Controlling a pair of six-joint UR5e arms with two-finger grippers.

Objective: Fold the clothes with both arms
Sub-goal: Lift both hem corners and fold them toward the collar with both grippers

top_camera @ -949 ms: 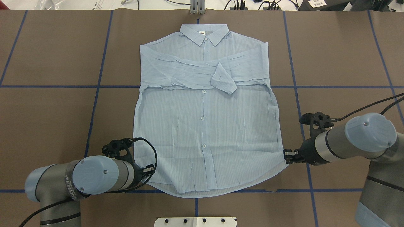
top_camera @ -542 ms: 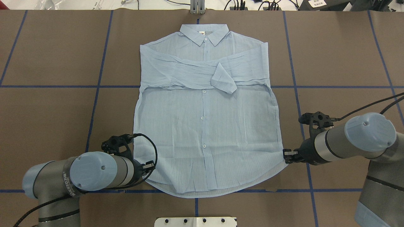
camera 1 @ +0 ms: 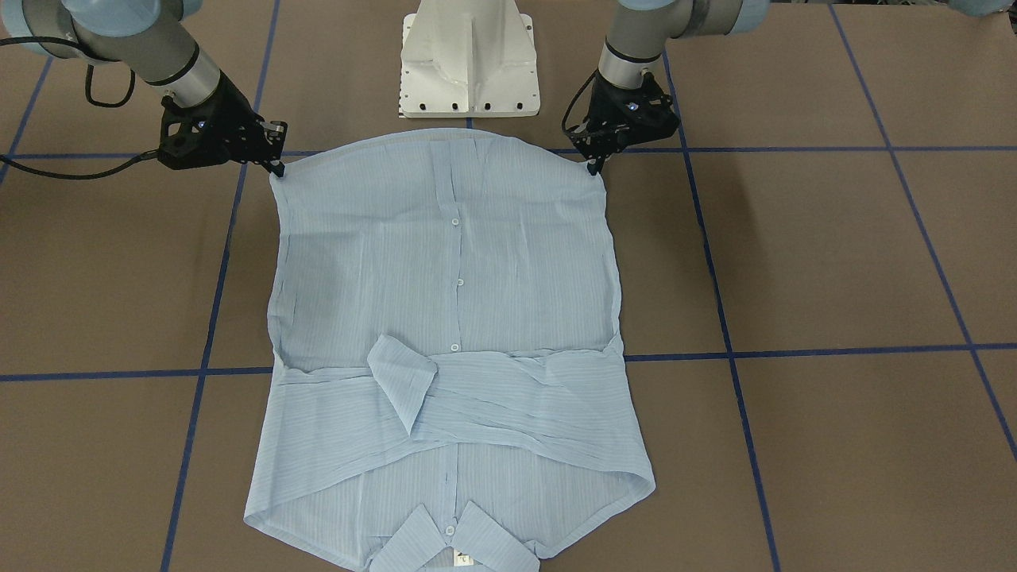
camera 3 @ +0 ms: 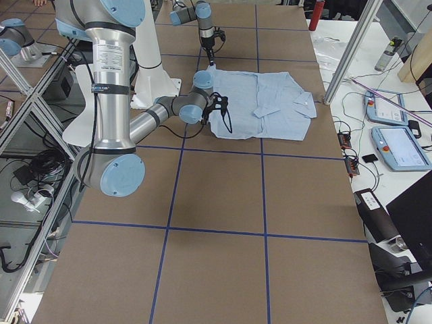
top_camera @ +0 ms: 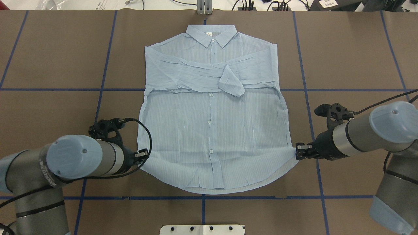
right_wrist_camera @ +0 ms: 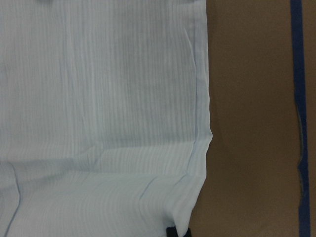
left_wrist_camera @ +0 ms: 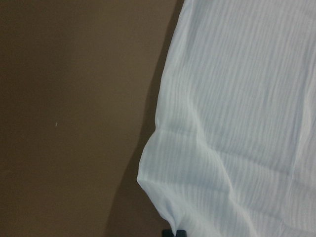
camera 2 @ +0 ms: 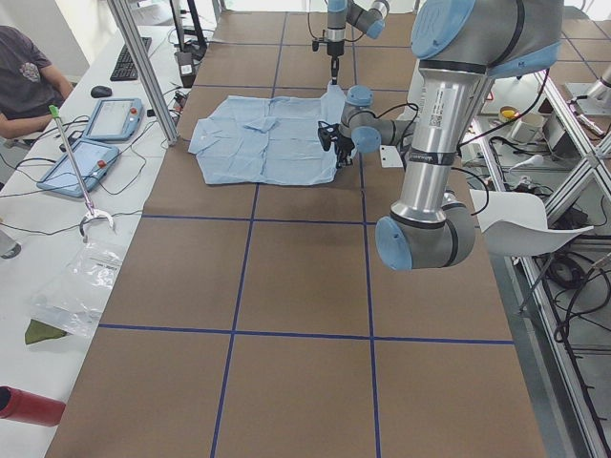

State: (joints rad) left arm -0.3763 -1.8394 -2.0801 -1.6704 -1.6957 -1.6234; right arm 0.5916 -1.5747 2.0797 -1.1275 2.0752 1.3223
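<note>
Shirt (top_camera: 212,130) hem corners sit pinched in left gripper (top_camera: 144,153) and right gripper (top_camera: 297,153), white pedestal (camera 1: 469,63) near the hem.

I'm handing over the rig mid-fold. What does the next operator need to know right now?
Grippers: the left gripper is shut on the near hem corner of the shirt on its side. The right gripper is shut on the opposite corner.
Shirt: flat on the table except for the lifted hem end, buttons up, collar at the far end.
Done: both sleeves folded across the chest.
Left: probably carry the hem toward the collar, then release.
</note>
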